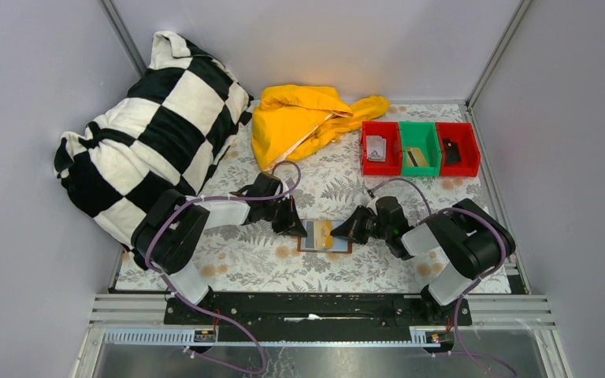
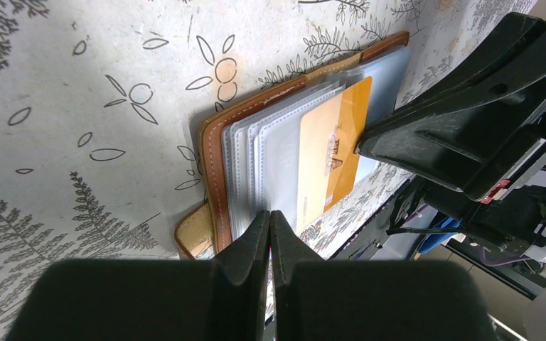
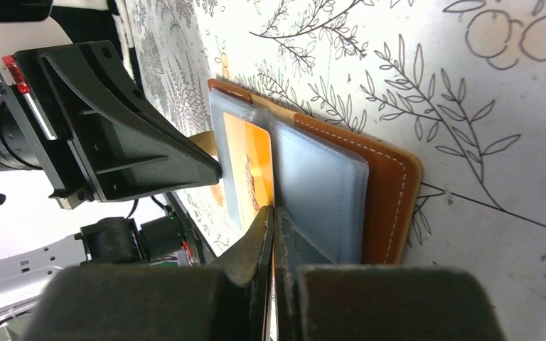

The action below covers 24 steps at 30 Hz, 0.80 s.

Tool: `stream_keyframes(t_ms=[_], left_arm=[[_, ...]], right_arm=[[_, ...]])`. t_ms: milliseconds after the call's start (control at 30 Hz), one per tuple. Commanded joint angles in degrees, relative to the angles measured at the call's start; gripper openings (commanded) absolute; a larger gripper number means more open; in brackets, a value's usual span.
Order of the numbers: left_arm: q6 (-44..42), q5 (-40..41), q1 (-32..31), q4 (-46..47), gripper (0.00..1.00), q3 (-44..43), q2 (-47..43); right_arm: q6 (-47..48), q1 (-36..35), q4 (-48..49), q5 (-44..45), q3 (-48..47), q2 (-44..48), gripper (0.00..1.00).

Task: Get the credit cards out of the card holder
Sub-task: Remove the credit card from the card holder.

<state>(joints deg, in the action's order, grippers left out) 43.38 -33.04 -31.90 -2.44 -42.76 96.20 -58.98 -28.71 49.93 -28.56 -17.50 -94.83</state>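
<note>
1. Top view: the card holder (image 1: 335, 246) lies open on the table (image 1: 331, 189); arms hide its ends.
2. Left wrist view: left jaws clenched at its 6 o'clock edge; a pinched sleeve is unclear.
3. Right wrist view: right jaws clenched on the gold credit card (image 3: 249, 163), at 6 o'clock.

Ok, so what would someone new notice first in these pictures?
A big black-and-white checked pillow fills the back left, with a yellow cloth beside it. In the middle lies an open brown wallet. The right gripper pinches an orange card in its clear sleeves, and the left gripper, shut, sits at the opposite edge.
</note>
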Motion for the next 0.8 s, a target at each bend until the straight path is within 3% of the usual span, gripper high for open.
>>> stream_keyframes(t_ms=[0, 33, 133, 233, 500, 767], left_arm=[[-3.21, 5.51, 0.74, -3.94, 0.06, 0.41, 2.41], [-3.21, 5.45, 0.70, -3.92, 0.06, 0.36, 2.41], [-3.66, 5.09, 0.70, -3.80, 0.06, 0.15, 2.56], [-4.45, 5.10, 0.70, -4.13, 0.07, 0.05, 2.97], [-7.77, 12.56, -2.24, -12.34, 0.10, -5.91, -5.15], [-5.79, 11.19, -5.84, -10.65, 0.11, -7.82, -6.32]], right_arm=[[4.39, 1.02, -5.15, 1.13, -0.23, 2.65, 0.00], [4.52, 1.03, -5.15, 1.01, -0.30, 2.71, 0.00], [4.75, 1.09, -3.82, 0.04, -0.34, 2.25, 0.22], [4.83, 1.07, -3.22, -0.74, -0.84, 1.31, 0.35], [4.64, 1.04, -1.70, -1.69, -1.15, -0.38, 0.36], [3.84, 1.14, -0.46, -0.72, -0.37, -0.71, 0.36]])
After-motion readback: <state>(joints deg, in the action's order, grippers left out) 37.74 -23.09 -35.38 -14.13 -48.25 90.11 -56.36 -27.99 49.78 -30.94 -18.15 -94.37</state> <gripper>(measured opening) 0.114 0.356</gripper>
